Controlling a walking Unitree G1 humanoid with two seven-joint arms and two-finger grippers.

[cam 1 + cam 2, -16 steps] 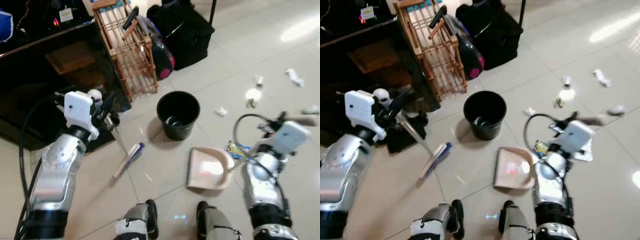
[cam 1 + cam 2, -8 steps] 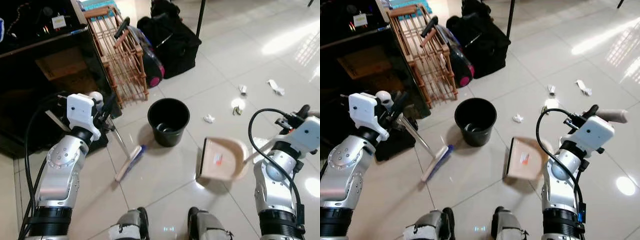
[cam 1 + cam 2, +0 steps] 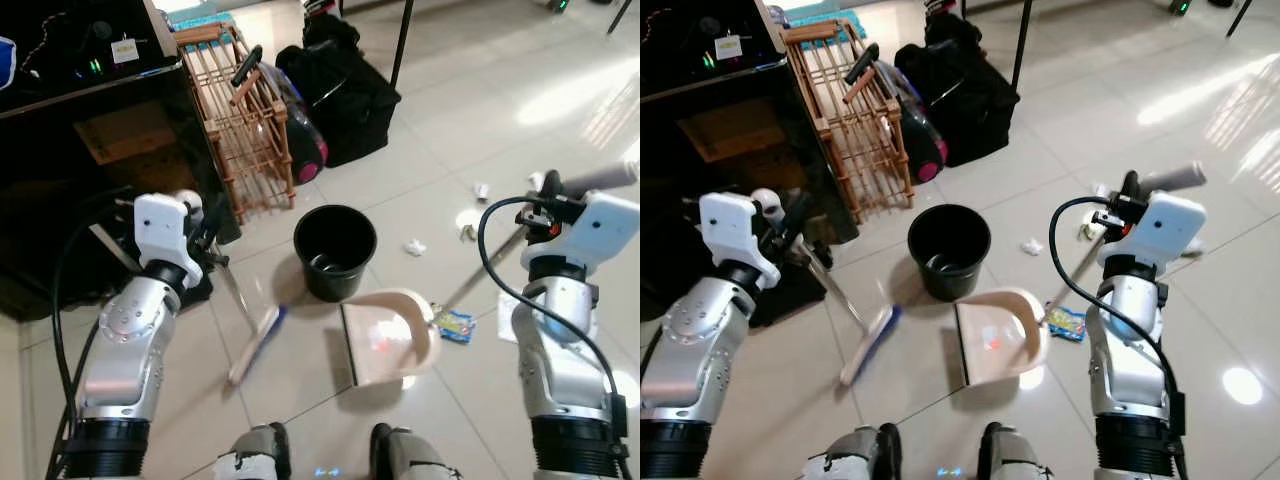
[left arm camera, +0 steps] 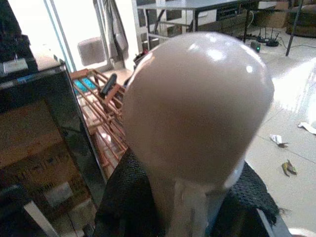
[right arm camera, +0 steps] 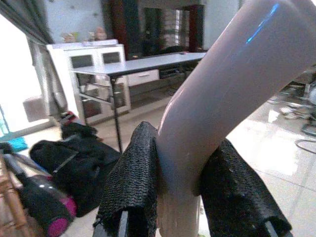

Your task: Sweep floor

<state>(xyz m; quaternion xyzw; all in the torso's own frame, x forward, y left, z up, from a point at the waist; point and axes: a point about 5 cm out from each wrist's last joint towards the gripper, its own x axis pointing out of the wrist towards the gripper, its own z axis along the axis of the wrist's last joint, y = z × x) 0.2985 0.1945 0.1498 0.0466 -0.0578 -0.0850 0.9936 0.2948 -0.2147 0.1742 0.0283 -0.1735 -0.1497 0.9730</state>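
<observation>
My left gripper is shut on the thin handle of a broom; its white and blue head rests on the tiles left of the black bucket. In the left wrist view the handle's rounded knob sits between the black fingers. My right gripper is shut on the long handle of a beige dustpan, which hangs just off the floor in front of the bucket. The right wrist view has that handle clamped between the pads. A crumpled paper and a colourful wrapper lie nearby.
A wooden rack, a black bag and a dark cabinet stand behind the bucket. More paper scraps lie on the tiles at the right. My feet are at the near edge.
The dustpan has swung left and now hangs just off the floor close in front of the bucket. My right gripper has come up and inward with its handle. The broom has barely moved.
</observation>
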